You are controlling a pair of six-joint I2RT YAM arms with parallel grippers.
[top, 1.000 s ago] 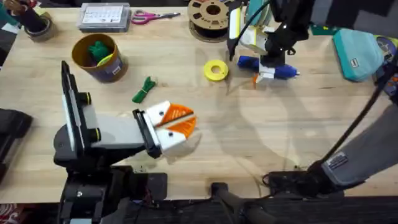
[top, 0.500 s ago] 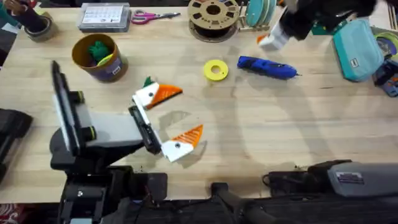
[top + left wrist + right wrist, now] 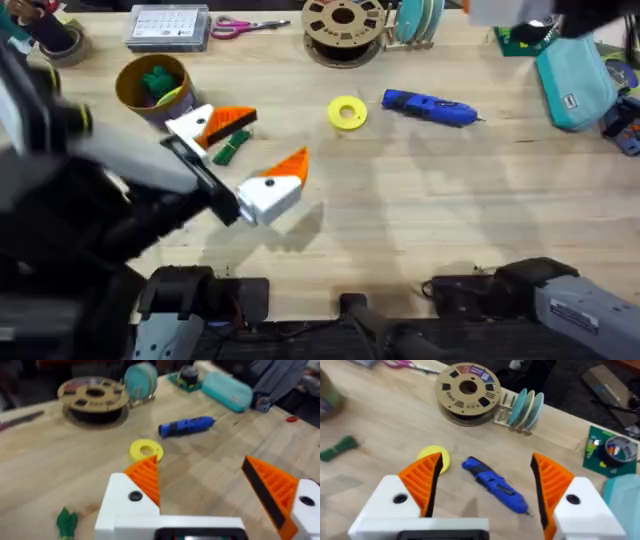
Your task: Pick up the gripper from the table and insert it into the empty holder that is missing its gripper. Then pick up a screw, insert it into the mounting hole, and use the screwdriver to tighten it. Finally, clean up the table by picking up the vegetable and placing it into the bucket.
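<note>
I see the bucket [image 3: 153, 92] near the table's [image 3: 420, 230] far left corner, a rigid tub that should sit steady. The screwdriver [image 3: 430, 108] lies toward the far edge, hard and smooth; I'd pinch mid-barrel. The vegetable [image 3: 232, 149], light and soft, lies beside the bucket under my left gripper [image 3: 248, 152], spread wide, empty. The right gripper [image 3: 485, 487] gapes wide too, holding nothing.

Pale wood-grain table [image 3: 420, 230] spans the frame; soft shadows fall across its centre; dark floor beyond.
</note>
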